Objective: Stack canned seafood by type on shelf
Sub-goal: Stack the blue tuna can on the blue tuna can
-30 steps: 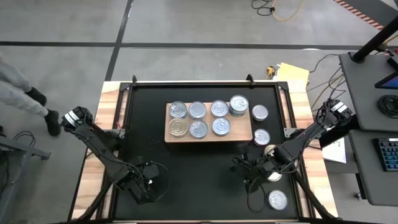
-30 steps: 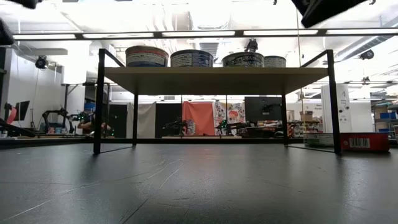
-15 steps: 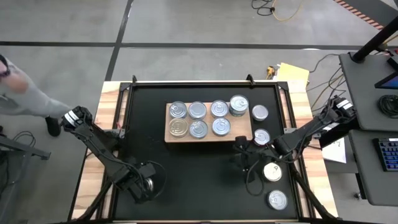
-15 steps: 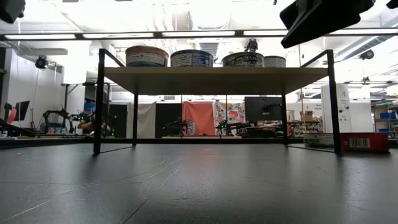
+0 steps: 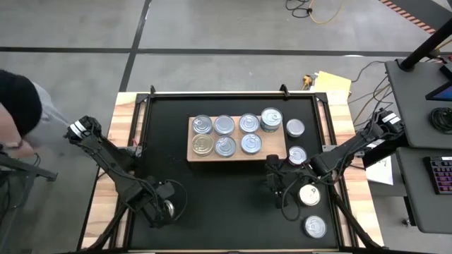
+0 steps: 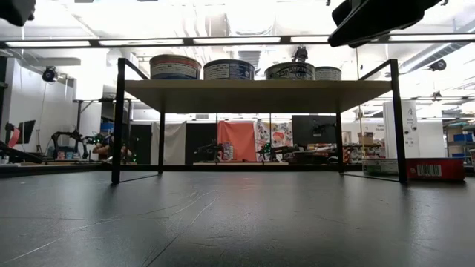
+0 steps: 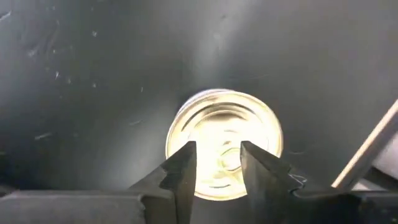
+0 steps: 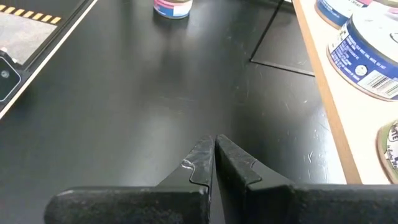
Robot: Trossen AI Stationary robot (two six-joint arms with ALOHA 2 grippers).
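Note:
The shelf (image 5: 277, 150) is a light-wood board on thin black legs in the middle of the black mat, with several tins on top (image 6: 174, 67). Another three tins (image 5: 295, 128) (image 5: 297, 155) (image 5: 308, 195) stand on the mat to its right. A fourth tin (image 5: 315, 226) sits near the front edge. At the near left a gold-lidded tin (image 7: 224, 124) stands on its base on the mat. My left gripper (image 7: 217, 171) points straight down over this lid, open by a narrow gap. My right gripper (image 8: 214, 152) is shut and hangs in front of the shelf's right end (image 5: 272, 180). My left gripper has its two fingertips (image 7: 186, 165) over the middle of the gold tin's lid, coming from above. The gap between them is narrower than the tin. Whether the tips touch the lid, I cannot tell.
A person stands at the table's left edge (image 5: 18, 106). The mat (image 5: 212, 190) is bare between the two arms and in front of the shelf. A pink-labelled tin (image 8: 173, 7) shows far off in the right wrist view. A red box (image 6: 434, 169) lies at the right.
My right gripper, shut throughout, has gone toward the far edge and a little left, to just in front of the shelf. That uncovered the tin on the mat that it hung over. The person at the left edge has moved.

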